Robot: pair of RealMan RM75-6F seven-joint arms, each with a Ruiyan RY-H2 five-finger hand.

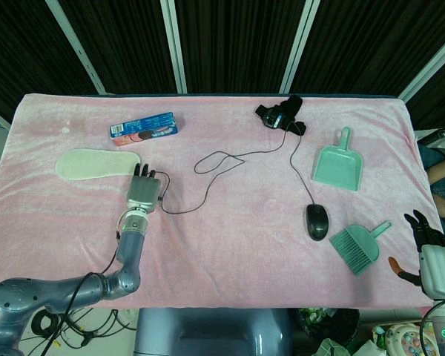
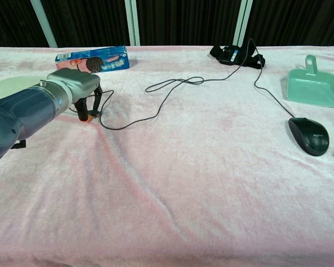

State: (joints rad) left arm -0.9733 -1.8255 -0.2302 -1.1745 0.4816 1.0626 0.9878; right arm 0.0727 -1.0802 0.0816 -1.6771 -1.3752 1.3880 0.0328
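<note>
Pink cloth (image 1: 230,245) is covering the table, wrinkling a bit; dark slatted wall panels with pale posts are running behind it. Left hand (image 1: 142,191) is sitting palm-down over the cloth, fingers pointing down and spread narrowly, holding nothing; fingertips (image 2: 84,115) are touching the cloth just beside the black cable (image 1: 208,159) loop and the white insole (image 1: 96,164). That cable is running from the black mouse (image 1: 317,221) up to a black strap bundle (image 1: 282,116). Blue cookie box (image 1: 143,128) is lying behind the hand. Right hand (image 1: 429,256) is hanging off the table's right edge, fingers loosely apart, empty. Head view only is showing the right hand, the green brush (image 1: 360,246) and the whole insole; chest view is cutting off the brush. Green dustpan (image 1: 337,163) is showing in both.
</note>
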